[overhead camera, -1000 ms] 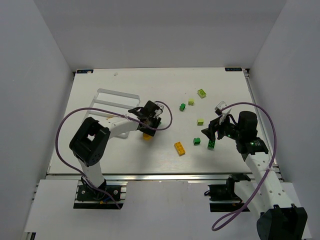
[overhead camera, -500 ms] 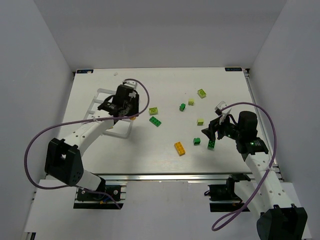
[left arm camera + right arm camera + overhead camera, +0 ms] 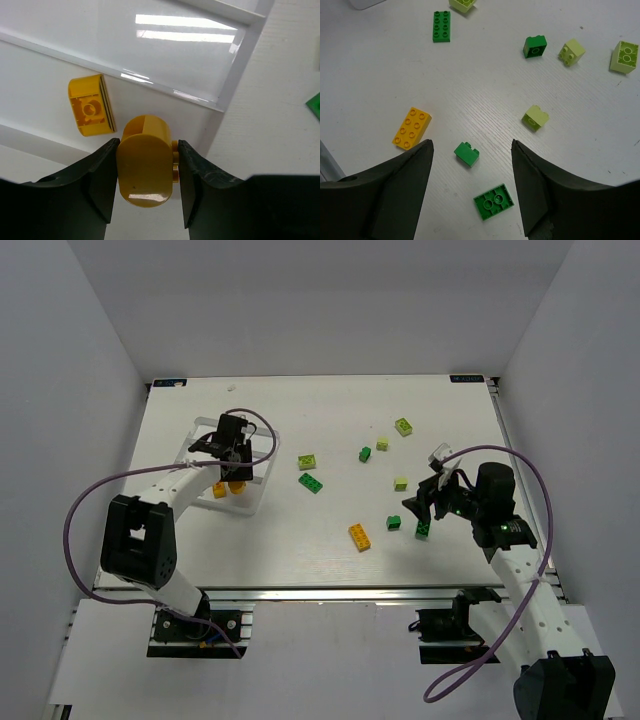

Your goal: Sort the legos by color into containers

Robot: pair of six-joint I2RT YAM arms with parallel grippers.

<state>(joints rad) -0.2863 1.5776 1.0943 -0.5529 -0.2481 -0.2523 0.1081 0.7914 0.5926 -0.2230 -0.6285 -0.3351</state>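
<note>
Orange-yellow brick (image 3: 144,180): glossy plastic, its smooth rounded face turned to the wrist camera and studs poking out on 1 side. It sits over the tray (image 3: 239,60), in an end compartment, close to the wall that faces the loose bricks. I cannot tell whether it touches the tray floor.
Left gripper (image 3: 146,150): narrowed onto that brick, 1 finger pressed to each flank, nothing else in its grasp.
Second orange-yellow brick (image 3: 90,106): lies loose in the same compartment with its hollow underside up, just beside the held one but apart from it.
Step in hand: as I judge it, delivering an orange-yellow piece to join its colour-mate.
Next move: probably spreading the fingers so the brick drops inside the compartment, then rising straight up to avoid the tray's dividers and wall.
Right gripper (image 3: 471,145): spread wide and holding nothing, hovering above the table (image 3: 300,560) well apart from the tray, over a small dark green brick (image 3: 466,154).
Loose legos: 9 lie outside the tray, all to its right in the top view. They are 1 orange-yellow 8-stud brick (image 3: 412,128), 4 dark green and 4 pale lime.
Progress: early, by my reckoning, with the green and lime pieces yet to be sorted.
</note>
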